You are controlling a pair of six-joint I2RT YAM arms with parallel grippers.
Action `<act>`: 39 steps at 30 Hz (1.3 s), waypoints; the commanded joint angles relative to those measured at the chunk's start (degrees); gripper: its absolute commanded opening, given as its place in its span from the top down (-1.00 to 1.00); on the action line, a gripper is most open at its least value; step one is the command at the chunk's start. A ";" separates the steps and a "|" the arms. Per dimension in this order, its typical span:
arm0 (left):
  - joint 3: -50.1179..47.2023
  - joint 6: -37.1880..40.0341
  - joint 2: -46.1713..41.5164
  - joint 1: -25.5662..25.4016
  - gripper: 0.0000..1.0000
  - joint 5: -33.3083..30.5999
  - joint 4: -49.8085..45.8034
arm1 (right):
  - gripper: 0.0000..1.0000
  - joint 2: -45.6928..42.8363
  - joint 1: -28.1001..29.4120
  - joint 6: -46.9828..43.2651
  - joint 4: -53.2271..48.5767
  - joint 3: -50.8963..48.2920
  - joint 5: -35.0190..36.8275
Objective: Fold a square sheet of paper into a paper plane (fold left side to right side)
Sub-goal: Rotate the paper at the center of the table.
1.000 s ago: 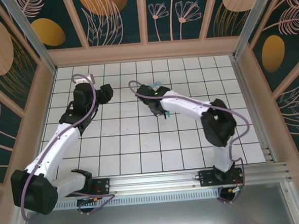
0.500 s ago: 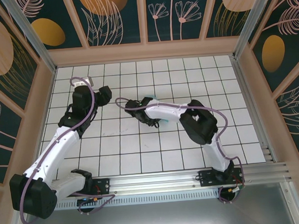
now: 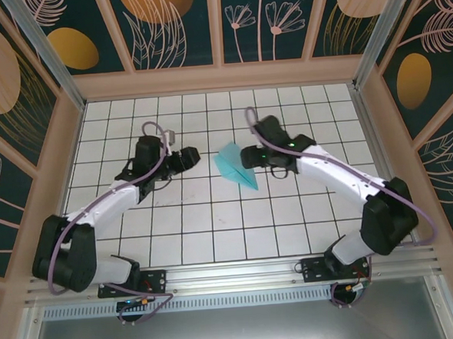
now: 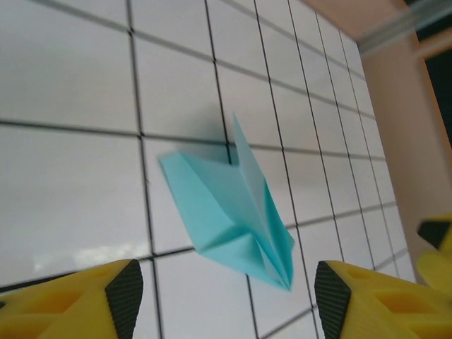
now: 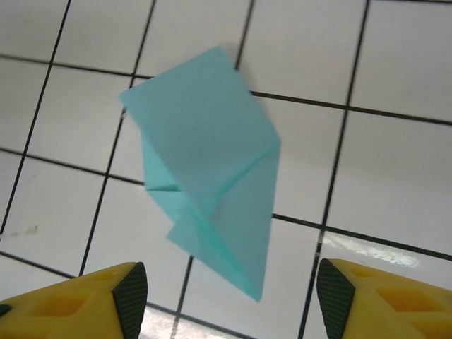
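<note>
The plane lies flat on the table, mid-grid, right between my two grippers. The left gripper sits just off its left side, jaws wide, gripping nothing. The right gripper is just beside its right edge, jaws also wide and empty.

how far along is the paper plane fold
Done: the light turquoise paper plane lies on the white gridded table as a creased, pointed dart. In hand: nothing; the left fingers and right fingers stand open on either side, not touching it. Left: folding the left side over to the right side.
</note>
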 commanded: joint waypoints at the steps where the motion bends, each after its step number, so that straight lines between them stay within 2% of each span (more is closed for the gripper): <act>1: 1.40 -5.95 4.77 -3.09 -0.38 7.08 8.87 | -0.35 -3.95 -7.23 2.45 16.02 -8.63 -20.27; 4: 4.91 -7.80 10.13 -4.97 -0.40 6.48 8.64 | -0.34 -4.78 -12.16 3.63 19.66 -12.86 -24.25; 6: 7.14 -8.82 13.35 -5.93 -0.41 6.02 7.81 | -0.33 -4.73 -13.96 4.02 19.99 -14.31 -24.39; 13: 14.48 -10.03 23.51 -8.51 -0.43 6.22 6.24 | -0.33 -5.40 -15.65 3.95 20.46 -16.69 -24.49; 16: 17.76 -9.79 26.55 -8.86 -0.37 6.39 5.10 | -0.32 -5.54 -15.96 3.85 20.41 -17.27 -24.40; 26: 22.19 -7.94 33.65 -8.96 0.07 5.31 1.18 | -0.32 -6.79 -16.97 3.46 19.57 -18.14 -23.61; 31: 22.03 -6.40 33.27 -8.95 0.52 4.92 0.34 | -0.32 -7.15 -17.84 2.98 18.85 -18.12 -23.67; 34: 21.22 -5.26 32.31 -8.96 0.71 5.20 0.63 | -0.32 -6.76 -18.88 2.98 20.43 -18.50 -27.43; 39: 17.68 -3.74 30.72 -8.36 0.83 10.32 6.80 | -0.28 -4.53 -19.30 2.01 24.86 -19.09 -37.23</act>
